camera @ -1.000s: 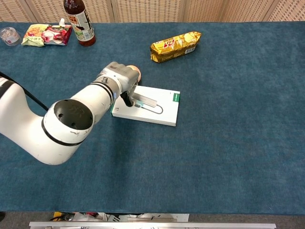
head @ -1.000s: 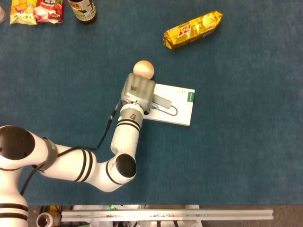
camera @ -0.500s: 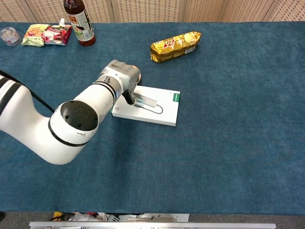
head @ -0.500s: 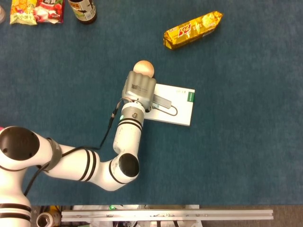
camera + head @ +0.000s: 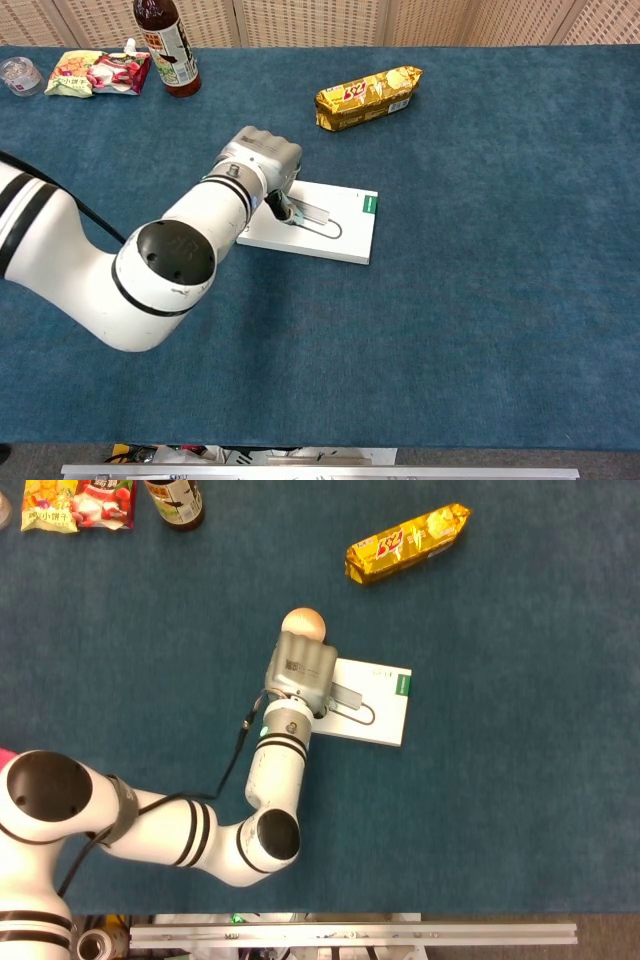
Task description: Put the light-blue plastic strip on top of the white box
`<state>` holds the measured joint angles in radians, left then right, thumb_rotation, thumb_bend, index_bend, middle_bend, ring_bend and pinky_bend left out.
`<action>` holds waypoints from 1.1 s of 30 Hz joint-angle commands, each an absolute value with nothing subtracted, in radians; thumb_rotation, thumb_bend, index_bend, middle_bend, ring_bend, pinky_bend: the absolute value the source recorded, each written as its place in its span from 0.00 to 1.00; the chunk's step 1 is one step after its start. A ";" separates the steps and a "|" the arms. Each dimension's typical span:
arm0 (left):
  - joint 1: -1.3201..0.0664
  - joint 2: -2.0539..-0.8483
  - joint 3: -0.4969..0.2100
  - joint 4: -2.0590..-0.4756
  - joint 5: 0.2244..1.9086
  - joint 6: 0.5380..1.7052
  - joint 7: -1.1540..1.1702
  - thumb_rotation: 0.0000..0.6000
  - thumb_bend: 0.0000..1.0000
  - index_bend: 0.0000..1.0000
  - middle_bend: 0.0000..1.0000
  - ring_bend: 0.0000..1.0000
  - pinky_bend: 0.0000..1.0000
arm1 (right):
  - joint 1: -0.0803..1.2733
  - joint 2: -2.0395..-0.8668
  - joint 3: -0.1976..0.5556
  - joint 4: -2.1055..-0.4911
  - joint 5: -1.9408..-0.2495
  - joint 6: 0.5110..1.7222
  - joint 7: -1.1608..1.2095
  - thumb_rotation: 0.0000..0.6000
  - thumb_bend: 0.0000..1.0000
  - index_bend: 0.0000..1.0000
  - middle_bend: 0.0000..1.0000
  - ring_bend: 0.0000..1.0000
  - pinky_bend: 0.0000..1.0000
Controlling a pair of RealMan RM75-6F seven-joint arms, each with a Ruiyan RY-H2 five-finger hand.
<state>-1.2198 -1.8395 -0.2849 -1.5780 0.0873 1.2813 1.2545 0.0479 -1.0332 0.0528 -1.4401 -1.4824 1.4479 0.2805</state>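
The white box lies flat at the table's middle. The light-blue plastic strip rests along its top, with a thin wire loop trailing from it to the right. My left hand hangs over the box's left end, back upward. Its fingers curl down onto the strip's left end, though the hand's back hides that end in the head view. My right hand appears in neither view.
A tan ball sits just behind the left hand. A yellow snack pack lies at the back right. A bottle and a snack bag stand at the back left.
My left hand has shifted slightly right, further over the box, covering more of the strip. The strip and box have stayed in place.
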 commanded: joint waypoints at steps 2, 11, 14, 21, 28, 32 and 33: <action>-1.220 -1.848 -0.286 -1.574 0.099 1.287 1.252 0.66 0.35 0.39 1.00 0.99 1.00 | 0.046 -1.034 0.052 -1.437 -1.482 1.448 0.284 0.86 0.27 0.26 0.42 0.35 0.38; -1.213 -1.859 -0.284 -1.580 0.129 1.301 1.248 0.61 0.32 0.38 1.00 0.99 1.00 | 0.043 -1.035 0.053 -1.433 -1.484 1.453 0.288 0.86 0.27 0.26 0.42 0.35 0.38; -1.211 -1.862 -0.283 -1.583 0.137 1.304 1.247 0.60 0.30 0.38 1.00 0.99 1.00 | 0.042 -1.034 0.053 -1.433 -1.486 1.456 0.289 0.87 0.27 0.26 0.42 0.35 0.38; -1.203 -1.874 -0.282 -1.585 0.160 1.308 1.239 0.57 0.27 0.38 1.00 0.99 1.00 | 0.036 -1.032 0.052 -1.434 -1.489 1.466 0.291 0.86 0.27 0.26 0.42 0.35 0.38; -1.196 -1.879 -0.281 -1.586 0.173 1.313 1.238 0.56 0.27 0.38 1.00 0.99 1.00 | 0.030 -1.029 0.053 -1.438 -1.491 1.478 0.291 0.86 0.27 0.26 0.42 0.35 0.38; -1.192 -1.882 -0.275 -1.588 0.183 1.319 1.242 0.53 0.25 0.38 1.00 0.99 1.00 | 0.027 -1.029 0.052 -1.438 -1.493 1.480 0.293 0.86 0.27 0.26 0.42 0.35 0.38; -1.190 -1.883 -0.274 -1.589 0.185 1.320 1.242 0.51 0.23 0.38 1.00 0.99 1.00 | 0.027 -1.029 0.051 -1.438 -1.493 1.480 0.293 0.86 0.27 0.26 0.42 0.35 0.38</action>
